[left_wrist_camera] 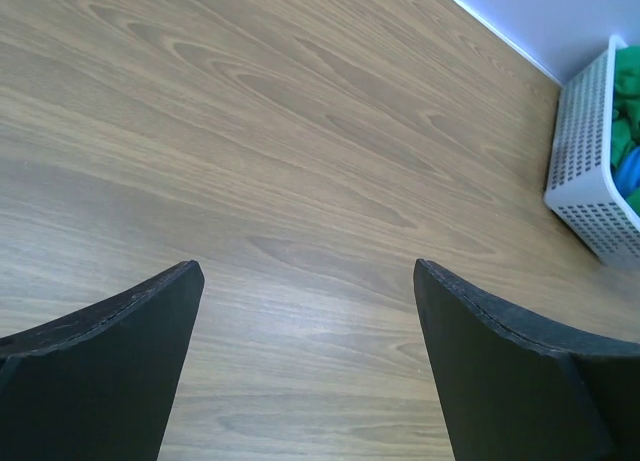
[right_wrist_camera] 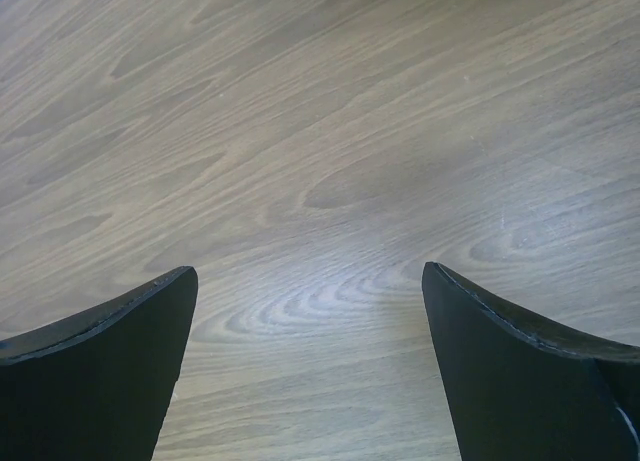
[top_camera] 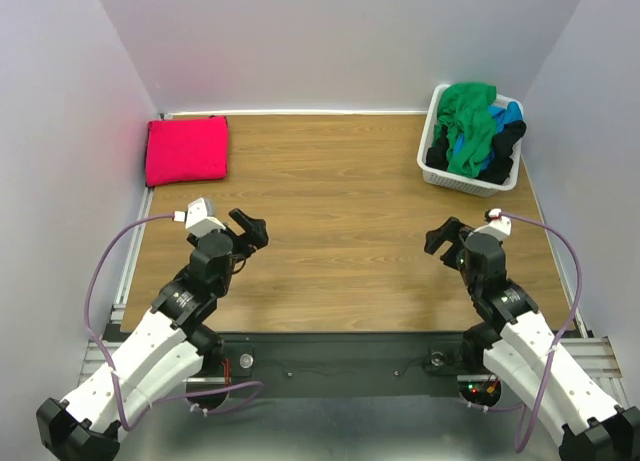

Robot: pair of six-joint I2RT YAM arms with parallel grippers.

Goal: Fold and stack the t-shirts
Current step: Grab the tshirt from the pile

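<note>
A magenta-red t-shirt (top_camera: 187,149) lies folded at the far left of the wooden table. A bright green t-shirt (top_camera: 470,123) lies crumpled on top of a blue one (top_camera: 508,114) and a black one (top_camera: 506,141) in the white basket (top_camera: 466,183) at the far right; green and blue cloth also show in the left wrist view (left_wrist_camera: 627,121). My left gripper (top_camera: 250,228) (left_wrist_camera: 308,271) is open and empty over bare wood. My right gripper (top_camera: 443,235) (right_wrist_camera: 310,273) is open and empty over bare wood.
The white lattice basket (left_wrist_camera: 590,171) stands at the far right corner. Grey walls enclose the table on three sides. Bare wood (top_camera: 340,211) lies between the two arms. A metal rail (top_camera: 340,366) runs along the near edge.
</note>
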